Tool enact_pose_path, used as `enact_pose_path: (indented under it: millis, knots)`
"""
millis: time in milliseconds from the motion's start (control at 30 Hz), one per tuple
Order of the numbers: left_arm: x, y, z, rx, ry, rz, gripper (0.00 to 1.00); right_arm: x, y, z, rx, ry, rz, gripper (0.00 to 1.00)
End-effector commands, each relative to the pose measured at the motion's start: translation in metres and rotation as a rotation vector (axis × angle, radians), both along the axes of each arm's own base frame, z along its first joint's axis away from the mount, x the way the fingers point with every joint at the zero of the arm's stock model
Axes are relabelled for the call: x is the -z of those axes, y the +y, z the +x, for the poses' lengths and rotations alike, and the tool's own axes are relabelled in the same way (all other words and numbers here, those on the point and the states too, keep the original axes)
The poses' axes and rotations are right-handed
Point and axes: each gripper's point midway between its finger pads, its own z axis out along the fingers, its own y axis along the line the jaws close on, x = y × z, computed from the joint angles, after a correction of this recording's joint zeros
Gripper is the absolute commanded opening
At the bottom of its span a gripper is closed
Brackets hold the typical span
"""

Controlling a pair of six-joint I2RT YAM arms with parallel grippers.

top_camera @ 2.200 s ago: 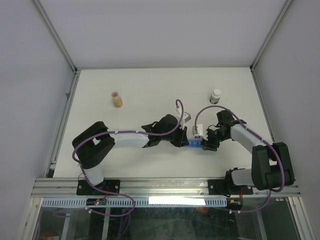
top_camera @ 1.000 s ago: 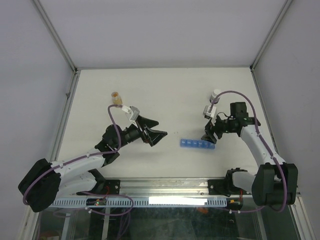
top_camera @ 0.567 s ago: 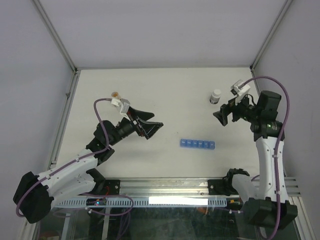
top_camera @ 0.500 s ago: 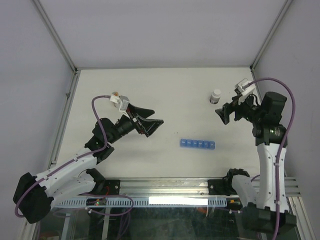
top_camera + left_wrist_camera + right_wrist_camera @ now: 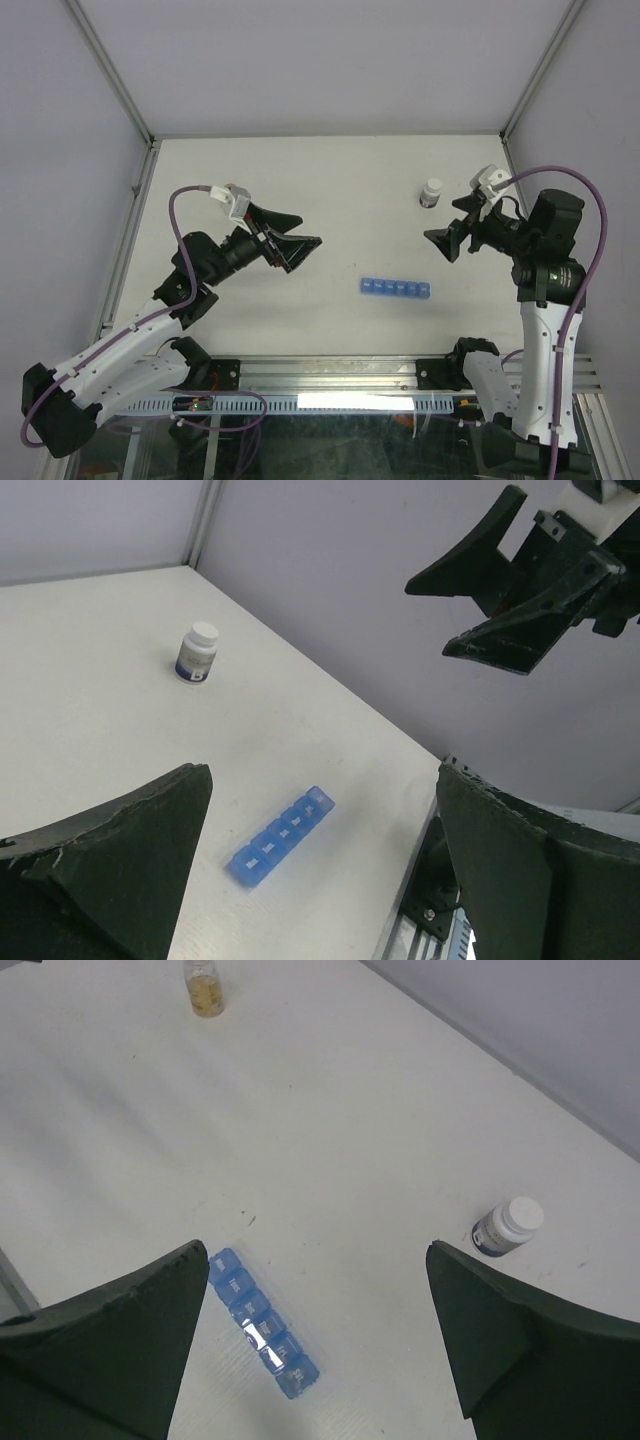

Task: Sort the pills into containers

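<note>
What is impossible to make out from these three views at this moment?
- What each compartment of the pill organizer holds: too small from the top, blurred through blue plastic in both wrist views.
- Amber vial: its top is cut off by the upper edge in the right wrist view, and it is hidden behind the left arm in the top view.
- Label text on the white-capped bottle: too small in every view.

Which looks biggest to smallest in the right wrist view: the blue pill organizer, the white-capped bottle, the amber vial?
1. The blue pill organizer, clearly largest.
2. The white-capped bottle.
3. The amber vial. It lies farther off and is cut by the top edge.
</note>
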Motion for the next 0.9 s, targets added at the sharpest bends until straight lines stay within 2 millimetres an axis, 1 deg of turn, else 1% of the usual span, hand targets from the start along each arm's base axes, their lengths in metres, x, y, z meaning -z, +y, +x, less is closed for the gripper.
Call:
enact_pose_path:
  millis: [0,33,100,133,233,333,467,533,600,733,867]
  knots:
    - [-0.029,0.015,-0.002,-0.047,-0.075,-0.009,0.99,0.001,0.013,-0.013,-0.123,-0.052,-0.004,0.92]
    - [-0.022,0.017,0.0,-0.068,-0.062,0.0,0.99,0.018,0.016,-0.014,-0.18,-0.082,-0.039,0.92]
    - [-0.007,0.02,0.005,-0.098,-0.042,0.016,0.99,0.066,0.022,-0.019,-0.334,-0.145,-0.138,0.91]
    - [0.0,0.02,0.008,-0.112,-0.029,0.027,0.99,0.087,0.024,-0.015,-0.366,-0.15,-0.181,0.91]
    - [0.021,0.02,0.015,-0.131,0.009,0.068,0.99,0.143,0.027,0.002,-0.4,-0.075,-0.361,0.9]
    - [0.037,0.022,0.018,-0.151,0.041,0.097,0.99,0.187,0.035,0.003,-0.459,0.007,-0.447,0.89]
    - [0.055,0.029,0.017,-0.179,0.063,0.101,0.99,0.228,0.039,0.017,-0.428,0.065,-0.508,0.87]
    - [0.058,0.031,0.017,-0.187,0.065,0.098,0.99,0.243,0.04,0.021,-0.411,0.107,-0.53,0.85]
    - [0.061,0.031,0.017,-0.189,0.068,0.099,0.99,0.252,0.041,0.024,-0.405,0.141,-0.549,0.84]
    - [0.064,0.03,0.017,-0.184,0.074,0.098,0.99,0.271,0.048,0.016,-0.446,0.189,-0.579,0.82]
    - [0.067,0.03,0.016,-0.179,0.075,0.089,0.99,0.284,0.047,0.014,-0.435,0.231,-0.607,0.73]
